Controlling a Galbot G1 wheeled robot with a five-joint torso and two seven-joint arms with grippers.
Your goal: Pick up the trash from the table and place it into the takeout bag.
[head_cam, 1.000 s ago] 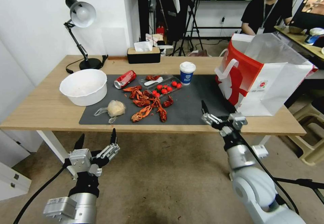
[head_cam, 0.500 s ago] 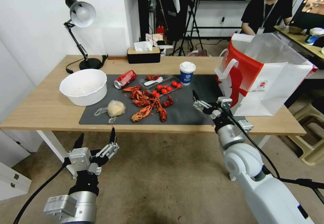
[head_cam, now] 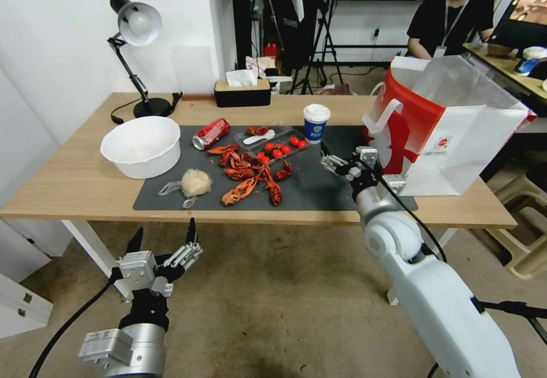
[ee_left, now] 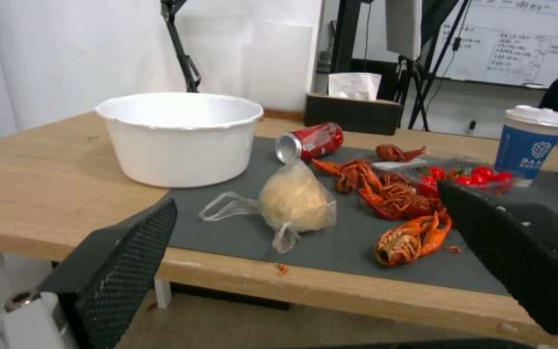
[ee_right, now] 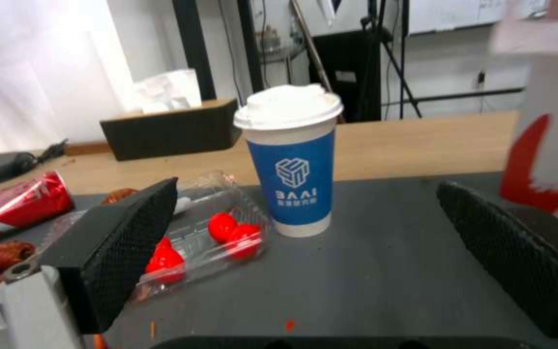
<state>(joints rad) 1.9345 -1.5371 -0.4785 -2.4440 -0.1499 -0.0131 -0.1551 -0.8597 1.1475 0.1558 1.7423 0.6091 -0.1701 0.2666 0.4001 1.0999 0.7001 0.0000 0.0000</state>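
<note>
The blue white-lidded paper cup (head_cam: pixel 316 123) (ee_right: pixel 292 160) stands upright at the far edge of the dark mat (head_cam: pixel 325 187). My right gripper (head_cam: pixel 342 159) hovers open over the mat just in front of it, its fingers (ee_right: pixel 117 252) spread to either side of the cup and still short of it. The red soda can (head_cam: pixel 211 134) (ee_left: pixel 311 143) lies on its side. A small clear bag with a pale lump (head_cam: pixel 194 183) (ee_left: pixel 295 201) rests near the table's front edge. The red and white takeout bag (head_cam: pixel 444 127) stands open at the right. My left gripper (head_cam: pixel 163 233) waits open below the table edge.
A big white bowl (head_cam: pixel 141 146) sits at the left. Red crayfish shells (head_cam: pixel 250 176) and a clear tray of cherry tomatoes (head_cam: pixel 273 144) crowd the mat's middle. A desk lamp (head_cam: pixel 137 53) and a tissue box (head_cam: pixel 242 90) stand at the back of the table (head_cam: pixel 74 184).
My right gripper has moved down, left and farther over the mat, from the table's front edge toward the blue cup. The left arm has stayed where it was.
</note>
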